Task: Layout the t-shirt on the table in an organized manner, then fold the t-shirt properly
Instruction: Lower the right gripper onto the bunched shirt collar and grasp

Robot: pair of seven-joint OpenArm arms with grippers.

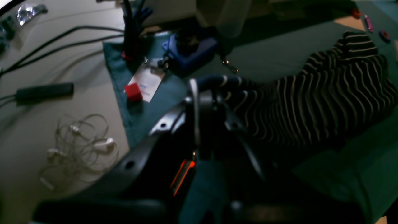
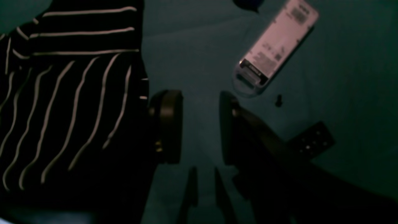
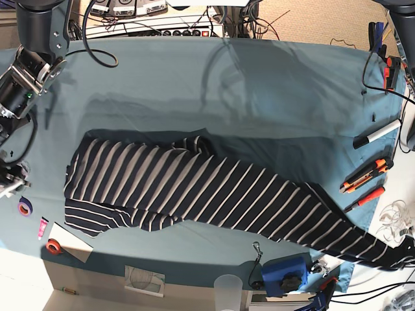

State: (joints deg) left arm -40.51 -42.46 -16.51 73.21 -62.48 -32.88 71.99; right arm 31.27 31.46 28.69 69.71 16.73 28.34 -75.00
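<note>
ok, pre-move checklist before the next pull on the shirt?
1. Left gripper has hold of the t-shirt: ok, shut on a bunched end of the cloth.
2. Right gripper free: ok, jaws apart with nothing between them, beside the shirt's edge.
3. Shirt laid out flat: not ok, it lies as a long diagonal band with a fold near the middle top.
4. Shirt fully on the table: not ok, the end held by the left gripper reaches the table's edge.
5. Clutter near the shirt: not ok, blue device and clear cup sit close to its lower edge.
</note>
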